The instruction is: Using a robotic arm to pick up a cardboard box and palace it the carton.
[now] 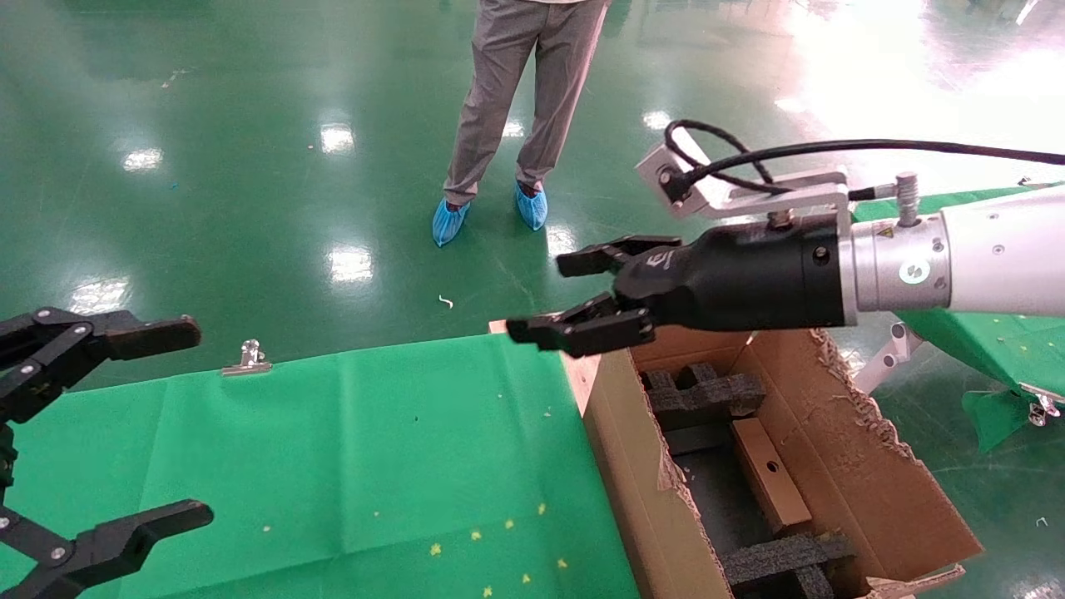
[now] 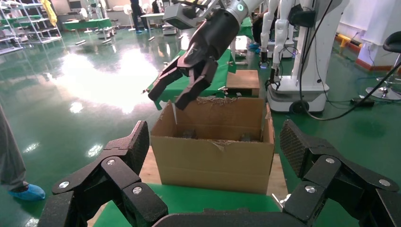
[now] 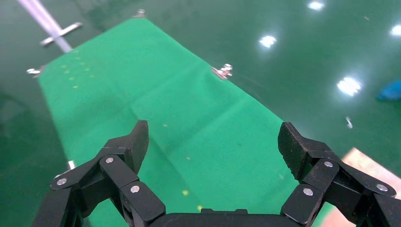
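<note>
The slim brown cardboard box [image 1: 770,484] lies inside the large open carton [image 1: 865,466], between black foam blocks [image 1: 705,398]. My right gripper [image 1: 553,295], on the white robotic arm [image 1: 998,254], is open and empty, held above the carton's far left corner. It also shows in the left wrist view [image 2: 171,94] above the carton [image 2: 215,158]. My left gripper [image 1: 195,424] is open and empty at the left over the green table. In the right wrist view the right gripper [image 3: 213,142] faces the bare green cloth.
The green cloth table [image 1: 374,457] has a metal clip [image 1: 247,358] at its far edge. A person in grey trousers and blue shoe covers [image 1: 487,212] stands on the green floor beyond. Another green table [image 1: 998,341] lies at the right.
</note>
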`<control>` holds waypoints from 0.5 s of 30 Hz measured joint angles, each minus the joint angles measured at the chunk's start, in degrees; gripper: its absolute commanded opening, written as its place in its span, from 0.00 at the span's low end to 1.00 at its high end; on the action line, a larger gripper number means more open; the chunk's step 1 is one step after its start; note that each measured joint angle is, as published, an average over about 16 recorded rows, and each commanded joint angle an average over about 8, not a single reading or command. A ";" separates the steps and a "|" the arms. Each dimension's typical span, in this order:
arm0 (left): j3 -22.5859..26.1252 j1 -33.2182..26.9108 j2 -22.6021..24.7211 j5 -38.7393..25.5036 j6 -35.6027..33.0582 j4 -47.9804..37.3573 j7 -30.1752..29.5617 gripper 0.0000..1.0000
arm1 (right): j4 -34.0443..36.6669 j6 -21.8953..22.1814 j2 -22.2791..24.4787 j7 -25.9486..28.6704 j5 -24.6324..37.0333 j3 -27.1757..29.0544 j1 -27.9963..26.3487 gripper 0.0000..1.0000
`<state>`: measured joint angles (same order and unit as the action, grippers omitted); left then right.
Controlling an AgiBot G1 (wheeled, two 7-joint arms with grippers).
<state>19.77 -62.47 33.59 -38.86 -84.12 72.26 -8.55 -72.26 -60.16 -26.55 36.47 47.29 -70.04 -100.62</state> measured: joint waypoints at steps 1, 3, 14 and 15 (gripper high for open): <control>0.00 0.00 0.00 0.00 0.00 0.00 0.00 1.00 | -0.03 -0.63 -0.21 -0.64 -0.13 1.34 0.97 1.00; 0.00 0.00 0.00 0.00 0.00 0.00 0.00 1.00 | -0.10 -1.92 -0.64 -1.93 -0.41 4.05 2.93 1.00; 0.01 0.00 0.00 0.01 0.00 0.00 0.00 1.00 | -0.46 -8.94 -2.97 -9.00 -1.90 18.91 13.67 1.00; 0.01 0.00 0.00 0.01 0.00 0.00 0.01 1.00 | -0.50 -9.57 -3.18 -9.64 -2.04 20.26 14.64 1.00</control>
<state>19.78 -62.47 33.59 -38.85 -84.12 72.26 -8.55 -72.75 -69.73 -29.72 26.82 45.25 -49.79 -85.98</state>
